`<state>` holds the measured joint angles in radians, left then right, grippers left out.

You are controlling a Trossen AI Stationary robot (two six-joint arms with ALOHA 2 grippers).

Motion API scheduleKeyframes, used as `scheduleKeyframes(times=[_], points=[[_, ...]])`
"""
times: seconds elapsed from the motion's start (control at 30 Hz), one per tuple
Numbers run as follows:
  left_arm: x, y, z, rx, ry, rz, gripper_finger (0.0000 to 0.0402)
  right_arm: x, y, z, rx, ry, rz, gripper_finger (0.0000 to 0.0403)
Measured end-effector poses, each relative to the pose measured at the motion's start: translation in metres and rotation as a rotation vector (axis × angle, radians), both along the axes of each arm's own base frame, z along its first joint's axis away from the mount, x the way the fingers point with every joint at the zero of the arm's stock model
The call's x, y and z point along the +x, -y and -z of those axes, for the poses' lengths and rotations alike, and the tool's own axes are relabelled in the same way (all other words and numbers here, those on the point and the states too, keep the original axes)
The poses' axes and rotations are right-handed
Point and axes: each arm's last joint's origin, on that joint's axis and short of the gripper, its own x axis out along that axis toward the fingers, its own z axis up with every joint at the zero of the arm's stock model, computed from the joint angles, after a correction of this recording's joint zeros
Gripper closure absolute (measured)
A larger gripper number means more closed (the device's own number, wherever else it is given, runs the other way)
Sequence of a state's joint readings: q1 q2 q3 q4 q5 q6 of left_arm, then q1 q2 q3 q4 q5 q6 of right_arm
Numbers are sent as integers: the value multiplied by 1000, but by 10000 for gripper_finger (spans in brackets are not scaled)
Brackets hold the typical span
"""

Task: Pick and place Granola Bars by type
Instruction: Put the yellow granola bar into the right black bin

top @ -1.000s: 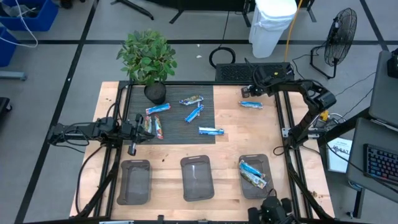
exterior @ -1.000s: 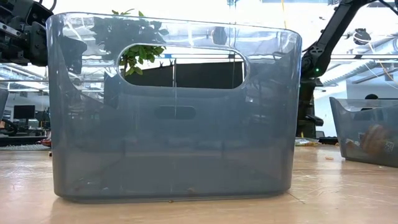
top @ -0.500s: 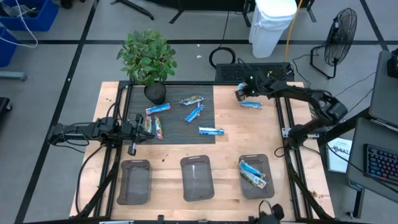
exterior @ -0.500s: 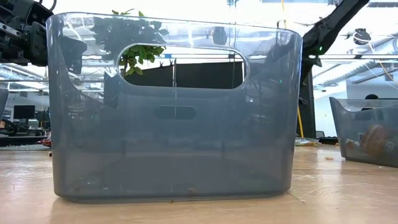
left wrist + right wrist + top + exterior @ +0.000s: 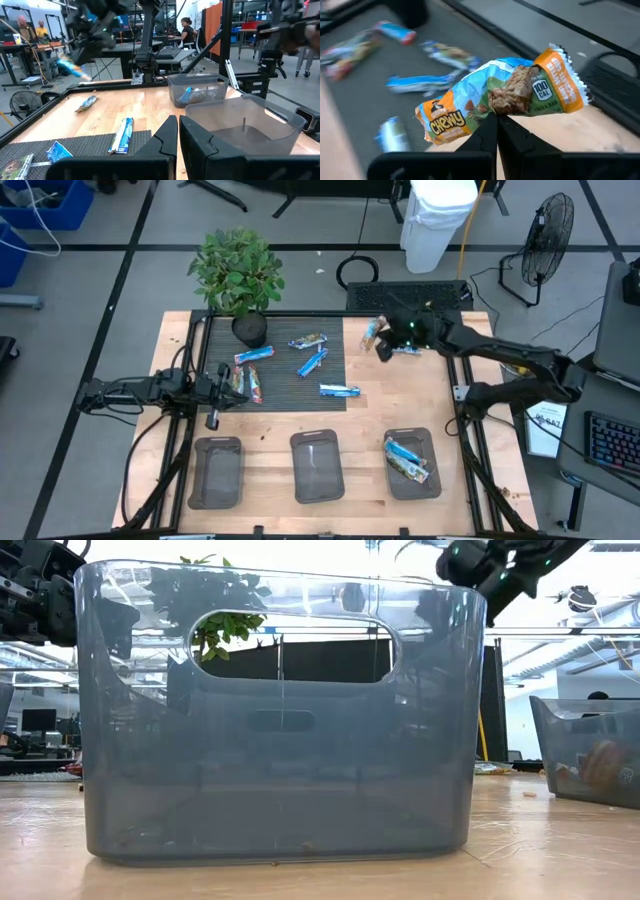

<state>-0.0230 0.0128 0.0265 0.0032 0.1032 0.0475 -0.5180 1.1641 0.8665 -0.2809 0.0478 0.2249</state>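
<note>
My right gripper (image 5: pixel 380 340) hovers over the far part of the table, at the right edge of the black mat (image 5: pixel 270 385), shut on a blue-and-orange Chewy bar (image 5: pixel 500 100). One blue bar (image 5: pixel 405 350) lies on the wood beside it. Several blue bars (image 5: pixel 312 362) lie flat on the mat. Two red bars (image 5: pixel 247 383) lie at the mat's left edge, right by my left gripper (image 5: pixel 224 385), which is shut, level and touches nothing. Two bars (image 5: pixel 407 458) lie in the right bin (image 5: pixel 430 442). My right gripper pinches the Chewy bar between its two fingers at the middle of one long edge (image 5: pixel 496 111). The fingers lie across the bar. The bar is lifted clear of the table, both ends free on either side of the fingers, and its wrapper is creased at the hold.
Three clear bins stand in a row along the near edge: left (image 5: pixel 217 472), middle (image 5: pixel 317 466) and right. A potted plant (image 5: pixel 238 275) stands at the mat's far left corner. A black frame rail (image 5: pixel 455 370) runs along the right side. People show in the room beyond.
My right gripper has risen from beside the blue bar on the wood, carrying the Chewy bar. In the low view it has risen to the upper right.
</note>
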Motion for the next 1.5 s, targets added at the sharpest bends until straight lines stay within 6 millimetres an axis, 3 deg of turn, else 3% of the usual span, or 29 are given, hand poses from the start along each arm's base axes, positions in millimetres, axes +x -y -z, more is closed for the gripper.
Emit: scheduleKeyframes(times=[0.4, 0.8, 1.2, 1.5], points=[[0, 0, 0, 0, 0, 0, 376, 12, -92, -21, -13, 92, -319, 403], [0, 0, 0, 0, 0, 0, 376, -15, -177, -38, -15, 185, -489, 403], [0, 0, 0, 0, 0, 0, 376, -55, -234, -52, 5, 299, -669, 403], [0, 0, 0, 0, 0, 0, 376, -60, -257, -77, 21, 218, -604, 403]])
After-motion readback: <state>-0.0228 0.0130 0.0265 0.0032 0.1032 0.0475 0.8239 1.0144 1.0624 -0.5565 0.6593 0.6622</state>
